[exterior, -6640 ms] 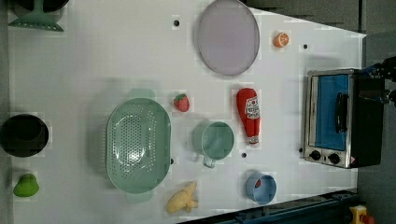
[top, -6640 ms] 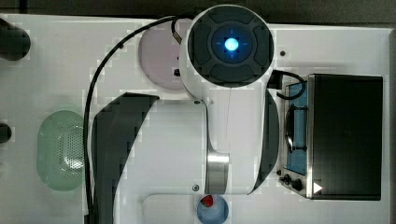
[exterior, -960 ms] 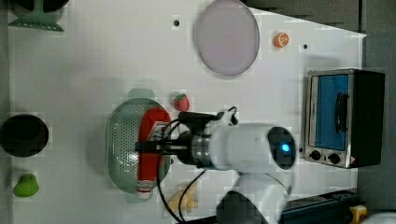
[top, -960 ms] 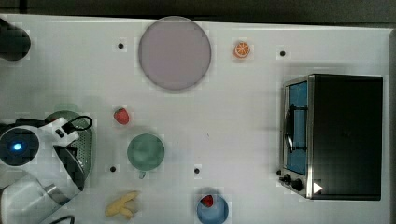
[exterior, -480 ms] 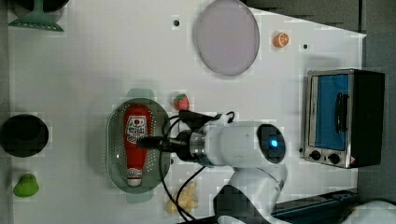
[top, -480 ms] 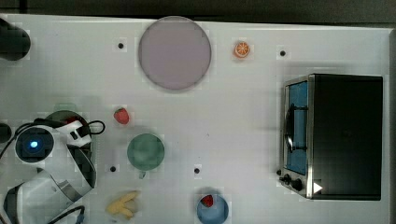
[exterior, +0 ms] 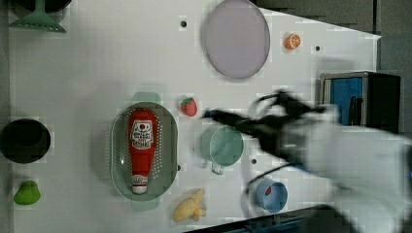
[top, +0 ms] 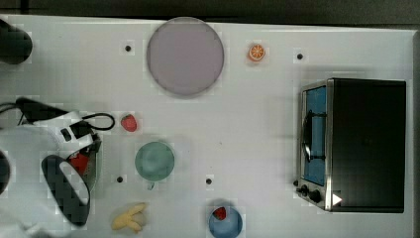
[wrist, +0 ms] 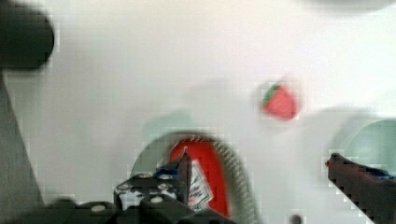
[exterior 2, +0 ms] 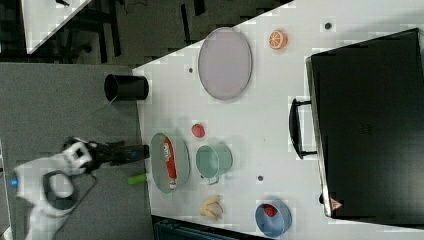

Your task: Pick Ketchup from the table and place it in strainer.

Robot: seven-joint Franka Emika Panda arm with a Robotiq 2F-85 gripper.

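Lying flat on the perforated floor of the strainer (exterior: 144, 151), cap end toward the left view's bottom, the Ketchup (exterior: 141, 148) is found released and touched by nothing, so the placing step is judged complete and the retreat is taken to be the step in hand. The claw (wrist: 261, 179) is seen with its fingers (wrist: 184, 170) spread wide and nothing between them; beneath it in the wrist view are the bottle's red body and white label inside the strainer's rim. In the left view the claw and blurred arm are placed over the green mug (exterior: 222, 146), beside the strainer and apart from it. The next move is judged to call only for a clean withdrawal, with the trailing cable kept off the mug and the strawberry (exterior: 189, 107), both close by the claw. The surface is noted as a white table (top: 257, 129) with small dark dots. Farther from the claw are recorded a lilac-grey plate (top: 184, 56), an orange slice (top: 256, 52), a toaster oven (top: 354, 145) with a blue door, a blue bowl (top: 226, 221) and a banana (top: 130, 217). Dark flooring and another white table edge are seen beyond in the right view.
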